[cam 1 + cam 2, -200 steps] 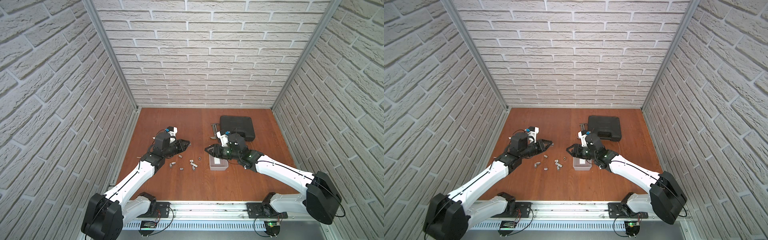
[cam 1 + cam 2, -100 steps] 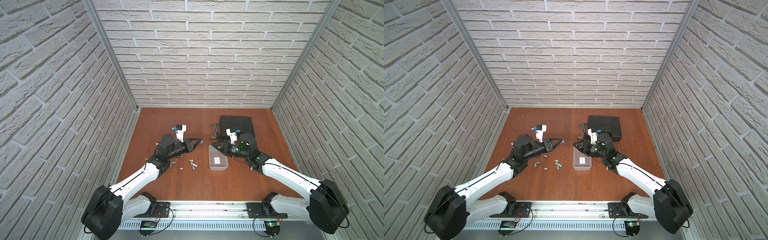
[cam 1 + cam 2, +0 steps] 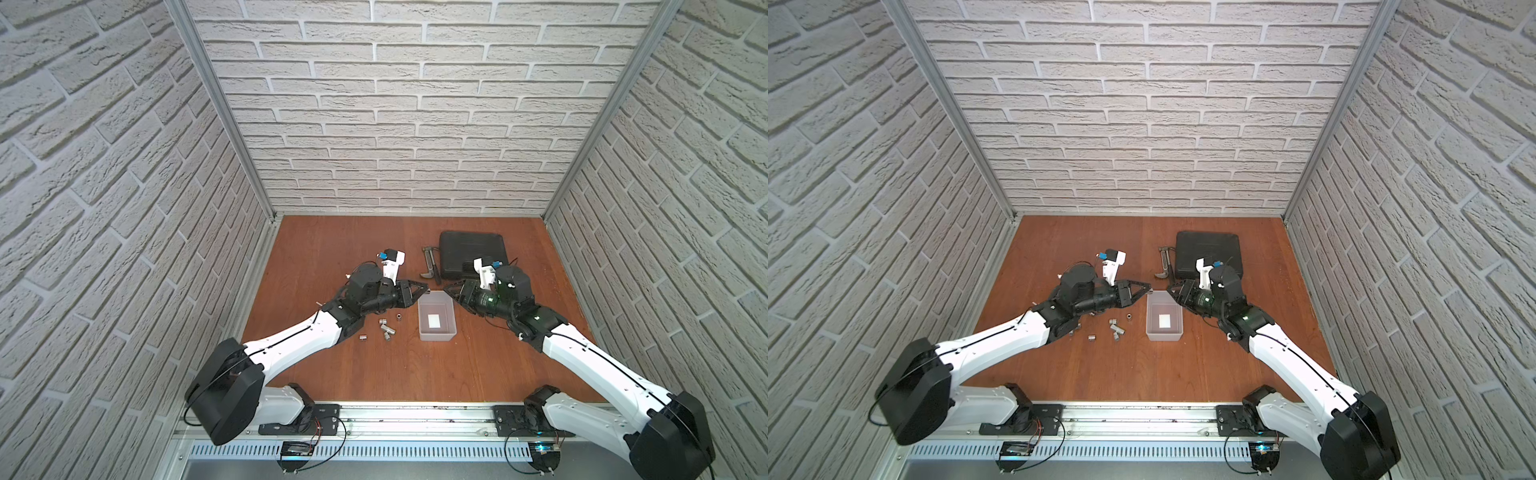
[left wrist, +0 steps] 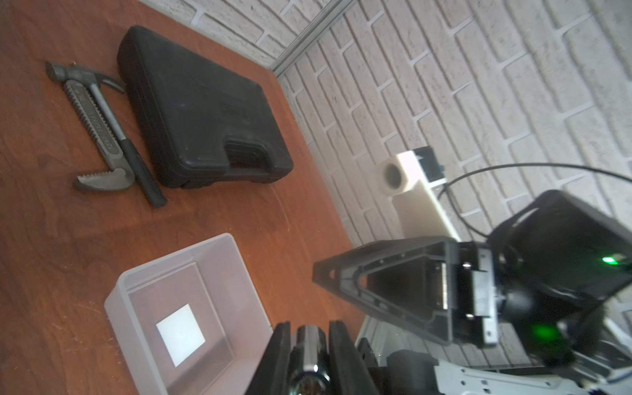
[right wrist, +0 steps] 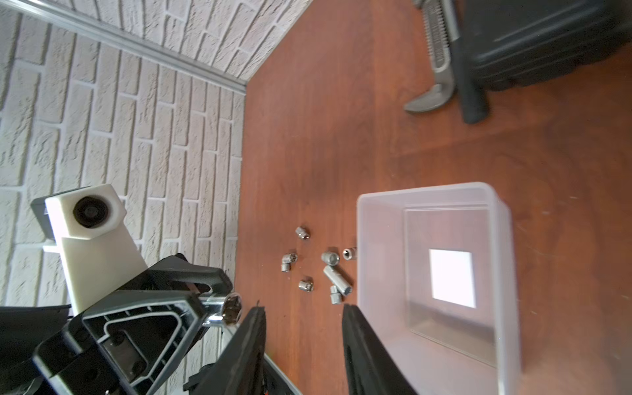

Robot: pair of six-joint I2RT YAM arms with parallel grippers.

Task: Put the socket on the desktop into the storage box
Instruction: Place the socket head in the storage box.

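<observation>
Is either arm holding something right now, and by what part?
The left gripper pinches a chrome socket across its round sides, open end poking past the tips. The right gripper is open, empty.

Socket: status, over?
Left gripper shut on socket, at storage box far rim. Right gripper open, empty. Box empty; loose sockets on desktop. Nothing blocking.

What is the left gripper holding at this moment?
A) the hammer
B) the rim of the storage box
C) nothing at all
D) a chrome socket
D: the left wrist view shows a chrome socket clamped in the left gripper, and the right wrist view shows its open end sticking out.
</observation>
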